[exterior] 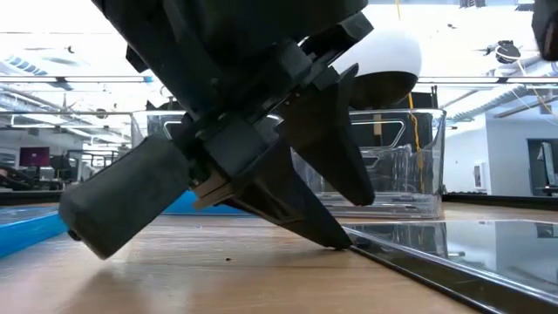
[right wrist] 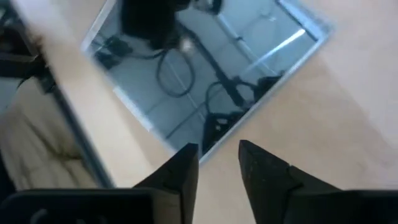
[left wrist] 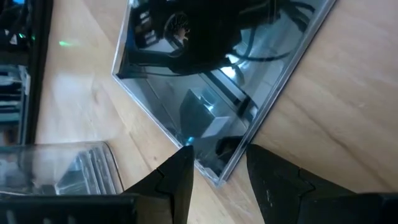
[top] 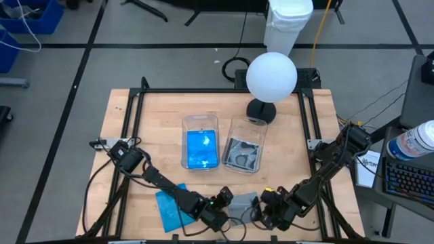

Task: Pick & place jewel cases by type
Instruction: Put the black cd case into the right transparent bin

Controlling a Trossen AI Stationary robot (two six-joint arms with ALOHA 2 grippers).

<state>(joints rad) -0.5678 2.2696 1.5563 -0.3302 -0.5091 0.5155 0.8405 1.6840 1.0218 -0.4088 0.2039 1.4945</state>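
Surface: wooden surface (top: 122, 135) inside a black frame, a white globe lamp (top: 270, 76) at its far edge; workshop floor around it.
Tubs: two clear tubs mid-surface, side by side; the left tub (top: 200, 122) holds blue cases, the right tub (top: 245, 127) holds grey ones.
Grey case: one clear grey case (top: 242, 202) lies flat at the near edge between both pincers, its glossy face mirroring the arms above.
Blue case: a blue case (top: 168, 205) lies flat just left of the left arm's wrist, apart from the grey one.
Left pincer: the left pincer (left wrist: 217, 171) is low at one corner of the grey case (left wrist: 217, 81), fingers partly apart and straddling that corner edge; whether they actually press it, I cannot tell.
Right pincer: the right pincer (right wrist: 217, 163) stands at the opposite side, fingers a little apart just off the case's edge (right wrist: 205, 74), holding nothing.
Step, as I judge: the case is being handed from one arm's control to the other, or steadied for a lift.
Risk: the case lies flat and slick, so a finger closing on the thin edge may skate it across the wood instead of catching it.
Risk: two pincers so near could knock together, or push the case off the near edge.
Risk: a corner-only hold may let it swing or drop on the way to the right tub.
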